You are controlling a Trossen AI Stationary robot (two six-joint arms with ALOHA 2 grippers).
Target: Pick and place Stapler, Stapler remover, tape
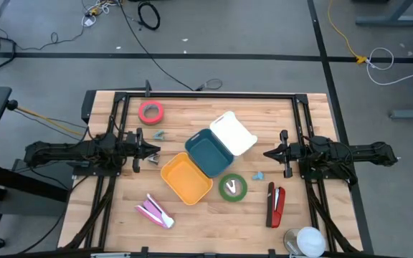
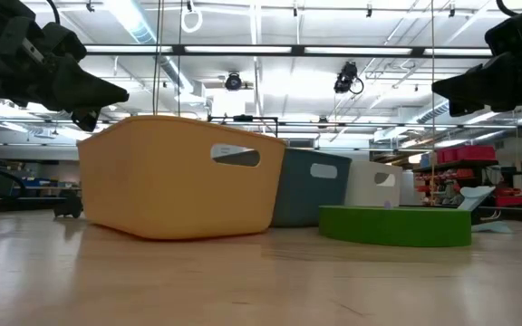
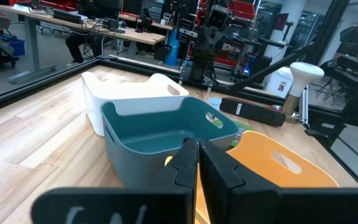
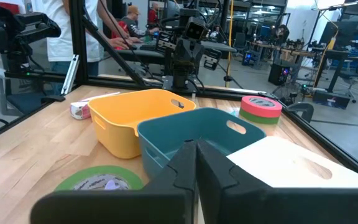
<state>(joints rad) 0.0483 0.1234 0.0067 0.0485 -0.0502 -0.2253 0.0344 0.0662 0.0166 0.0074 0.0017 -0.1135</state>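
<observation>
A red-and-black stapler (image 1: 275,204) lies flat near the right front of the table, and a pink stapler (image 1: 154,211) lies at the left front. A green tape roll (image 1: 232,187) lies flat beside the orange bin, and a red tape roll (image 1: 150,112) lies flat at the far left. Two small blue staple removers (image 1: 160,134) (image 1: 257,174) rest on the wood. My left gripper (image 1: 154,150) hangs shut above the table's left side, pointing level toward the bins. My right gripper (image 1: 267,153) hangs shut at the right, facing it. Neither touches anything.
Three bins stand in a diagonal row mid-table: orange (image 1: 186,177), teal (image 1: 209,151) and white (image 1: 232,132). A white round lamp-like object (image 1: 308,240) sits at the front right corner. A black frame (image 1: 206,95) runs round the table. People sit at desks beyond the table.
</observation>
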